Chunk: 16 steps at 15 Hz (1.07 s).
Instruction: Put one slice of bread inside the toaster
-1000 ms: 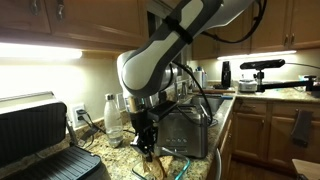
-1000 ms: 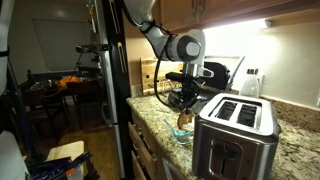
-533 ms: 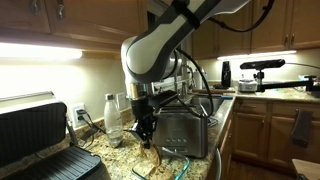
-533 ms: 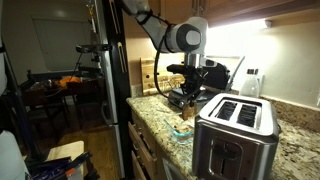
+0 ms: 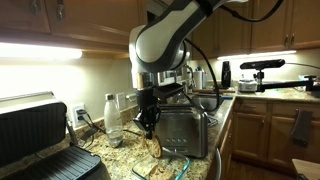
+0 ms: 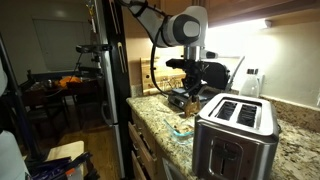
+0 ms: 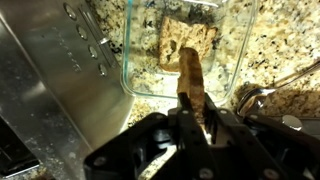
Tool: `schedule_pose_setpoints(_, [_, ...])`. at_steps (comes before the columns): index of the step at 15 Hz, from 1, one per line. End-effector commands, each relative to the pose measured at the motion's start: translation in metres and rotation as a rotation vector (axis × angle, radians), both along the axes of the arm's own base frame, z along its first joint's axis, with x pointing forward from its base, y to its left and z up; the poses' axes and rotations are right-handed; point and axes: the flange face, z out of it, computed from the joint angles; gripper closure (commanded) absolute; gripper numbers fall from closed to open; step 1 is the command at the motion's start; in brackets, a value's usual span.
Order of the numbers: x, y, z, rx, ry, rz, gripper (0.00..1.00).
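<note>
Tan slice of bread (image 7: pixel 189 72) hangs upright, clamped at 1 end by the gripper (image 7: pixel 190 113), jaws closed onto it, over a clear glass container (image 7: pixel 127 50) just beside the brushed-steel toaster (image 7: pixel 55 90).

arm (image 5: pixel 162 42): chunky white rounded shells, pretty glossy | gripper (image 5: pixel 149 127): all matte black, boxy | cables (image 6: pixel 152 65): thin black loops hanging off it
</note>
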Motion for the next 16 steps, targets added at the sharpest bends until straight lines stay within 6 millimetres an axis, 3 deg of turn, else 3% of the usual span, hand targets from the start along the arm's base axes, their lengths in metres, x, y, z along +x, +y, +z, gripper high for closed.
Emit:
schedule_pose_setpoints(1, [-0.025, -0.010, 0.016, -0.003, -0.050, -0.031, 0.92])
schedule_pose_setpoints(16, [-0.077, -0.054, 0.079, -0.020, -0.140, -0.055, 0.92])
